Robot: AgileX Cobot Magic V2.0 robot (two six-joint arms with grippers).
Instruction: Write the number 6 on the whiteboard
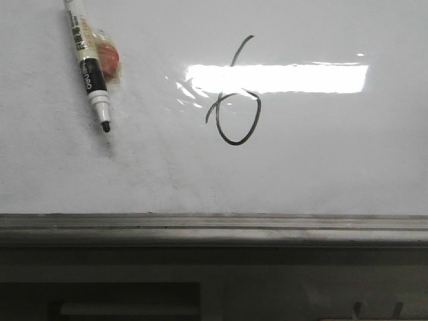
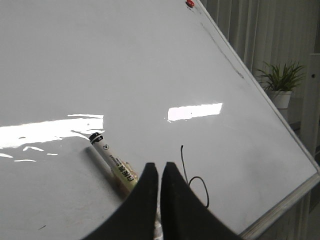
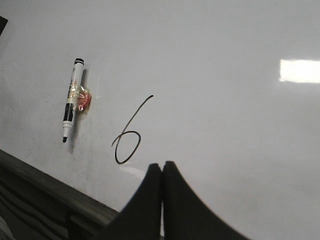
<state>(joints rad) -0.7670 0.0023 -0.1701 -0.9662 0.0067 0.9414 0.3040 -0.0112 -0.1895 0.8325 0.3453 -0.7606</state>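
The number 6 (image 1: 233,143) is a thin black looped stroke near the middle of the whiteboard (image 1: 321,174); its tail crosses the bright glare. It also shows in the left wrist view as the number 6 (image 2: 197,177) and in the right wrist view as the number 6 (image 3: 122,162). A black-and-white marker (image 1: 90,63) hangs uncapped, tip down, left of the digit, with a red magnet (image 1: 109,57) beside it. My left gripper (image 2: 160,167) is shut and empty, off the board near the marker (image 2: 111,159). My right gripper (image 3: 162,166) is shut and empty below the digit.
A grey metal rail (image 1: 214,227) runs along the board's bottom edge. Faint grey smudges lie left of the digit. Another red magnet (image 2: 190,3) sits at the board's far corner. A potted plant (image 2: 280,80) stands beyond the board's edge.
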